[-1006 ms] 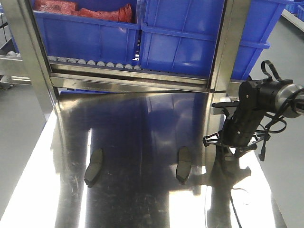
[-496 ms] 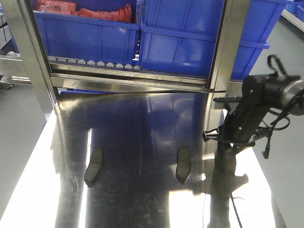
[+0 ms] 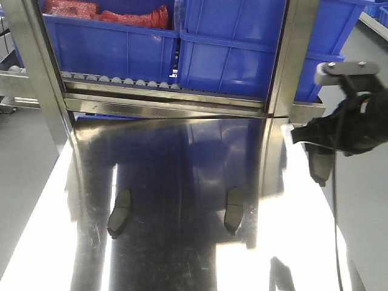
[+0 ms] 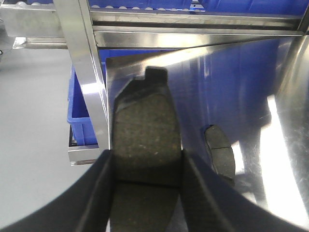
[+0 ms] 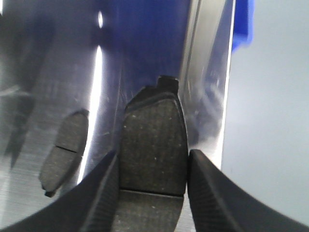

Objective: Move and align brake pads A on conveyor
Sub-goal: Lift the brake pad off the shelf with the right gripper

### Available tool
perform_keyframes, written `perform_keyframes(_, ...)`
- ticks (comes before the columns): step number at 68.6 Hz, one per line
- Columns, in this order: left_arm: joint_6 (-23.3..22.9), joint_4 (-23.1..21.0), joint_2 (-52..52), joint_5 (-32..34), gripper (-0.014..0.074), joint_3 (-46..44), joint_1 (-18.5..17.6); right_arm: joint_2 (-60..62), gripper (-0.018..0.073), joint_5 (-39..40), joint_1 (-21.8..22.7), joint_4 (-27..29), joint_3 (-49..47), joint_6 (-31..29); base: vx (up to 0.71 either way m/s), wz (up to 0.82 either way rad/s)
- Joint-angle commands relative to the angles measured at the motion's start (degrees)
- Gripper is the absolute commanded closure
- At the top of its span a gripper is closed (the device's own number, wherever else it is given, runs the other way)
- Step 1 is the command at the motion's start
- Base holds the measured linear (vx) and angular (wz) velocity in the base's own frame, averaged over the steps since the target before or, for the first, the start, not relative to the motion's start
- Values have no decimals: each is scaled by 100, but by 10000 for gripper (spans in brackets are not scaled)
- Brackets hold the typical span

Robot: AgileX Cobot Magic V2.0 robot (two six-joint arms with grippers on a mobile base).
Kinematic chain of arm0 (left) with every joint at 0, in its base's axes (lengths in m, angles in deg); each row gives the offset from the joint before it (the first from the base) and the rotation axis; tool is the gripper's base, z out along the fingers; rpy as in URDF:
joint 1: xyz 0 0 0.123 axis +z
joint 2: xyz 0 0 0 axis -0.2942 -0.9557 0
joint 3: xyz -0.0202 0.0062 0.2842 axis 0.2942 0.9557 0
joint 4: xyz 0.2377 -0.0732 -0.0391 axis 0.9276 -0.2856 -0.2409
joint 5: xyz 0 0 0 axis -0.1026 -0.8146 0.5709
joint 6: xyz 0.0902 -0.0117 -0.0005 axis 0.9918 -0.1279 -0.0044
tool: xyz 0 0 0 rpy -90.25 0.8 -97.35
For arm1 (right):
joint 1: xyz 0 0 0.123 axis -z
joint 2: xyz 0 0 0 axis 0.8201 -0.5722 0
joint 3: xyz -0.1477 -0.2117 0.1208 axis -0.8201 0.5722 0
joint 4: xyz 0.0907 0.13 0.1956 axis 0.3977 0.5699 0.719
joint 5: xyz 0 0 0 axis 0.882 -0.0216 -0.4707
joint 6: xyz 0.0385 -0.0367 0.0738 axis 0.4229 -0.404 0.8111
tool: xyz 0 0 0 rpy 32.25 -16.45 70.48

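The left gripper (image 4: 145,162) is clamped on the first pad (image 4: 145,121) and the right gripper (image 5: 153,159) on the second pad (image 5: 153,123), both held up off the counter (image 3: 182,260). A third pad (image 4: 219,152) lies flat just right of the left gripper, and a fourth pad (image 5: 63,150) lies left of the right gripper. The conveyor is out of view, so I judge two pads are picked up, none placed or aligned, and two untouched.

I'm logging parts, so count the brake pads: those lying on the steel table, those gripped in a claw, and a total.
Lying on the steel table: 2, left pad and right pad
Gripped: 2, left-held pad in the left claw, right-held pad in the right claw
Total: 4 brake pads
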Motion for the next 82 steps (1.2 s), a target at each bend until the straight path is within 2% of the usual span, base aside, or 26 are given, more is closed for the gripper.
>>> perform_keyframes(1, -25, -63, 14, 563, 603, -166, -42, 819, 567, 764, 31, -48, 229, -108, 0, 0)
perform_keyframes(18, -25, -63, 14, 563, 603, -166, -42, 2495, 567, 1846, 31, -48, 1492, -252, 0, 0)
perform_keyframes(40, -25, -63, 14, 563, 603, -166, -42, 4358, 567, 2439, 31, -48, 2925, -252, 0, 0)
perform_keyframes(82, -25, -63, 14, 563, 603, -166, -42, 5294, 566, 2376, 31, 89, 3112, -488, 0, 0)
